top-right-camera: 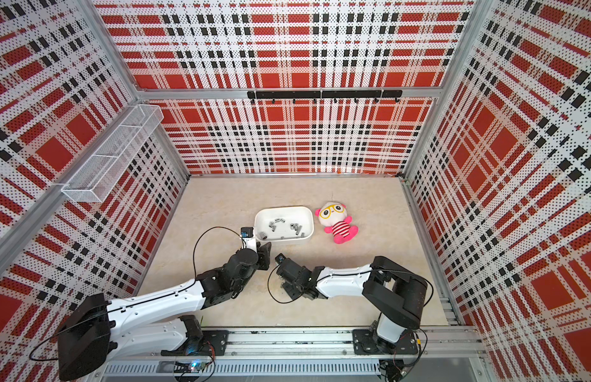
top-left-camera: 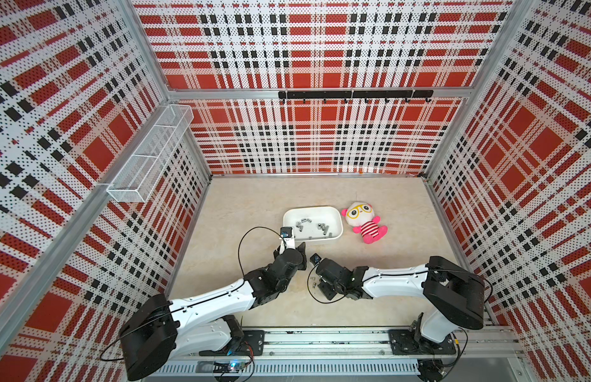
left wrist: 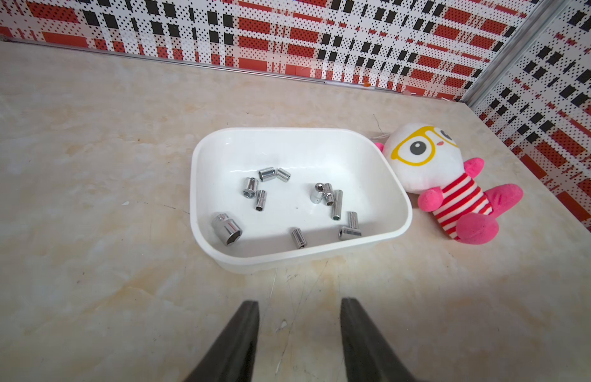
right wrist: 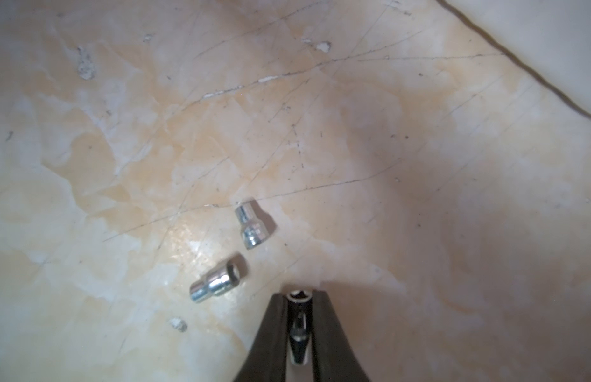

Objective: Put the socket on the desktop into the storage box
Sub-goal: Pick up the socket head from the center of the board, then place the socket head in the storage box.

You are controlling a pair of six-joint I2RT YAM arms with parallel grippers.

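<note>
Pinches one socket (right wrist: 299, 330) between the fingers of the right gripper (right wrist: 299, 294), pressed in on both its sides, with its open end level with the fingertips. Cannot tell whether it touches the desktop (right wrist: 419, 198). Finds two other sockets (right wrist: 254, 226) lying flat on the desktop just beyond those fingertips, apart from each other. Holds the left gripper (left wrist: 299, 304) with fingers spread and nothing between them, just short of the near wall of the storage box (left wrist: 320, 130). Shows loose sockets (left wrist: 337, 205) scattered inside the box, with a plush doll (left wrist: 436, 178) just beside it.

Socket (right wrist: 299, 334) looks polished metal, storage box (left wrist: 304, 155) smooth plastic (doll (left wrist: 419, 158) plush cloth), desktop (left wrist: 89, 165) scratched.
</note>
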